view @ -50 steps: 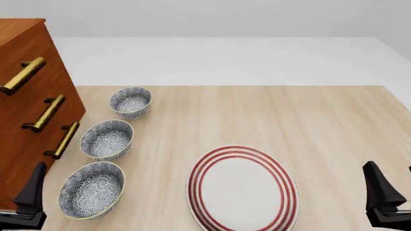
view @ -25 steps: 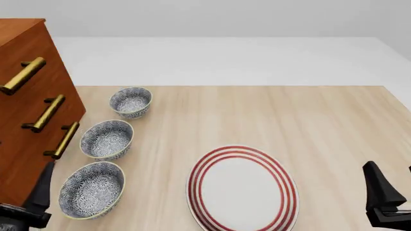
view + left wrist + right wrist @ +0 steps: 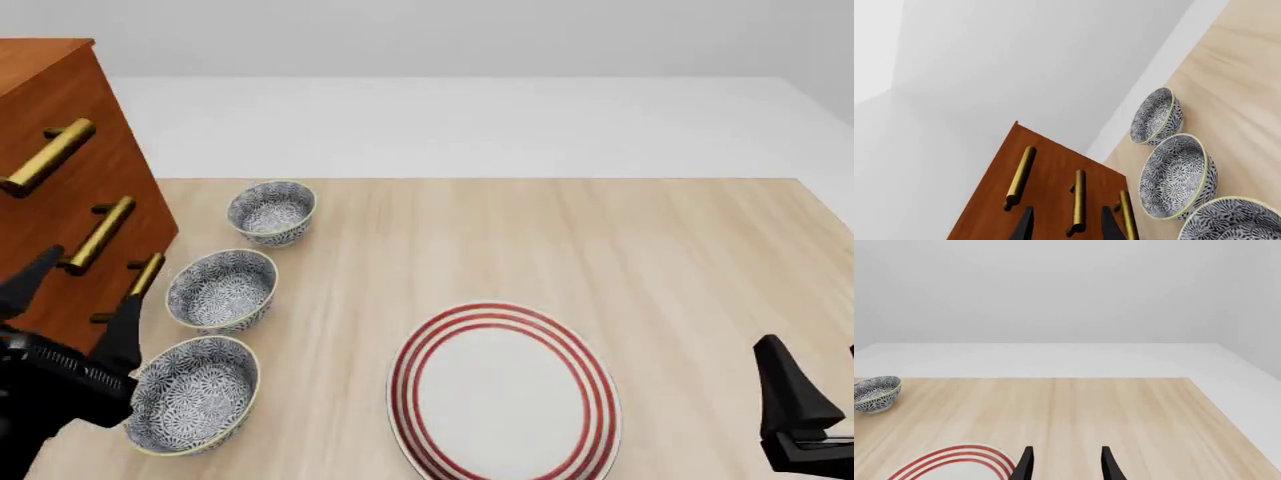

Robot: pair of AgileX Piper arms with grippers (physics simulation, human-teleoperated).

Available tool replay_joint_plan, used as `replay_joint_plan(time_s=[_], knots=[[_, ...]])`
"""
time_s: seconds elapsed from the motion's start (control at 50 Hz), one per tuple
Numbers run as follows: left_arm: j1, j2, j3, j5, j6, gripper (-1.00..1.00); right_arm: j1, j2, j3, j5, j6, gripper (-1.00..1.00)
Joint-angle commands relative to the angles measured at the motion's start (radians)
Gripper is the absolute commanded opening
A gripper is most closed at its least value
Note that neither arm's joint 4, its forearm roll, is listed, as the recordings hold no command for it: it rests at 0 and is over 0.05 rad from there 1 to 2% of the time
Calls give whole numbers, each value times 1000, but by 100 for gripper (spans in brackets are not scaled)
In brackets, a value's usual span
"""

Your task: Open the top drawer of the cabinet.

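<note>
The tall reddish-brown wooden cabinet (image 3: 60,190) is standing at the far left of the light wooden desk (image 3: 534,250), its top drawer (image 3: 54,120) sitting flush, brass bar handle (image 3: 48,157) ungripped. The left gripper (image 3: 74,305) is hovering before the lower handles, black fingers (image 3: 123,325) spread open and empty. The right gripper (image 3: 1066,465) is waiting near right beside the red-ringed white plate (image 3: 505,393), fingers parted.

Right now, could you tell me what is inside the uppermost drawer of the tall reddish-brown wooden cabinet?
Nothing inside shows: the top drawer of the cabinet is shut, so only its front and brass bar handle are visible. Its contents are hidden.
</note>
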Motion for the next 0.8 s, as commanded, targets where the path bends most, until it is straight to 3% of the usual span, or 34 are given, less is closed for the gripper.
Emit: replay_joint_plan(time_s=[0.02, 0.1, 0.16, 0.46, 0.8], knots=[[46, 278, 0, -279, 74, 100, 0, 0, 0, 0, 0, 100], [59, 316, 0, -325, 99, 100, 0, 0, 0, 0, 0, 100], [72, 276, 0, -299, 119, 100, 0, 0, 0, 0, 0, 100], [143, -15, 0, -46, 173, 100, 0, 0, 0, 0, 0, 100], [176, 36, -51, -55, 225, 100, 0, 0, 0, 0, 0, 100]])
